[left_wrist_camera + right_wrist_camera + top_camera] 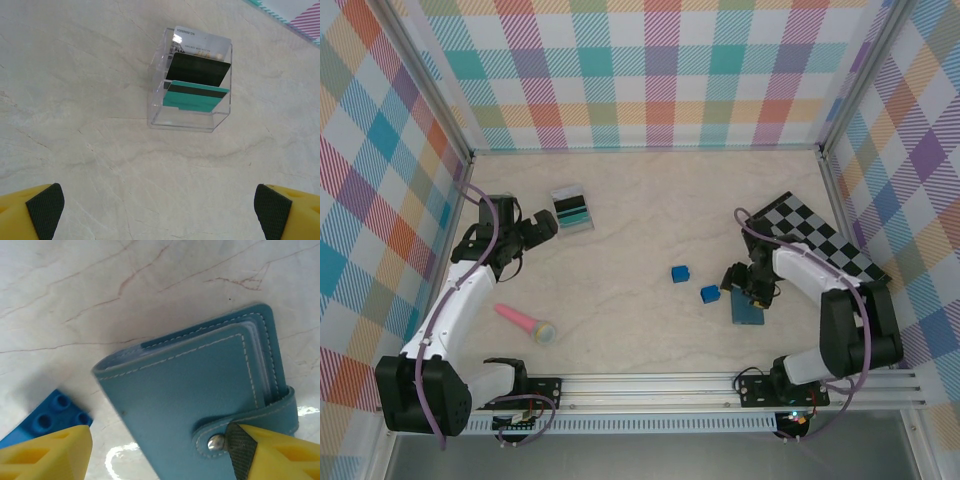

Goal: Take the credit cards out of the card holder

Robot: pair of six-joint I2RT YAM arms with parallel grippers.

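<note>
Blue and flat, the card holder (pixel 748 308) lies on the table (pixel 640 200) at the right side, just under the right gripper (pixel 742 284). Up close from the right wrist, the card holder (pixel 190 390) is closed. Its strap (pixel 250 424) is folded over the front and buttoned down with a shiny snap (pixel 216 442). Thin pale edges peek out along one side. The right gripper (pixel 160 450) has its jaws spread, one yellow finger off the left side of the card holder and one over its front. One dark pad (pixel 242 445) sits right by the snap, but I cannot tell if it presses on the strap. The other finger (pixel 45 452) is over a blue block (pixel 50 412) and does not touch the card holder. From above, two blue blocks (pixel 680 273) (pixel 710 294) sit near each other, one just beside the card holder. A checkered board (pixel 820 240) lies behind the right arm. A pink toy (pixel 527 322) lies near the left arm. Far on the left stands a clear box (pixel 572 208), close to the left gripper (pixel 548 225). The left wrist looks down on the clear box (pixel 155 100). In it stand a green card (pixel 192 97), a black card (pixel 197 70) and a white card (pixel 202 42). The left gripper (pixel 160 210) has its jaws wide apart and holds nothing.
</note>
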